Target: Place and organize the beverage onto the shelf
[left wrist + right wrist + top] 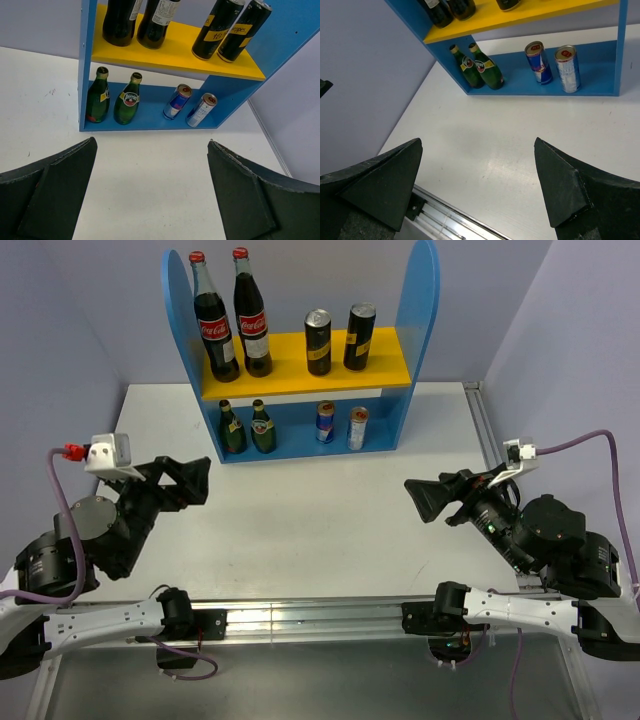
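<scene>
Left claw: my two black fingers are spread wide with nothing between them. It hangs over the white counter, left of centre, pointing toward the far edge. Right claw: likewise spread wide and empty, over the right side of the counter. The two claws are well apart from each other and from the drinks.

Ahead of both claws, at the far edge of the counter, stands the blue two-tier shelf. It has rounded-top side panels, a yellow upper board and a blue bottom board.

Lower tier, from the left:
- Two short green glass bottles stand upright, just beside each other and close to the left panel. I cannot tell whether they touch.
- Past a gap to their right stands a slim blue-and-silver can, upright.
- Next is a slim silver can, also upright, with a small gap between the two. The silver one is nearer the right panel.

Upper board, from the left:
- Two tall red-capped cola bottles stand close together by the left panel.
- Two tall dark cans with yellow labels stand upright, side by side with a gap between them, toward the right panel.
</scene>
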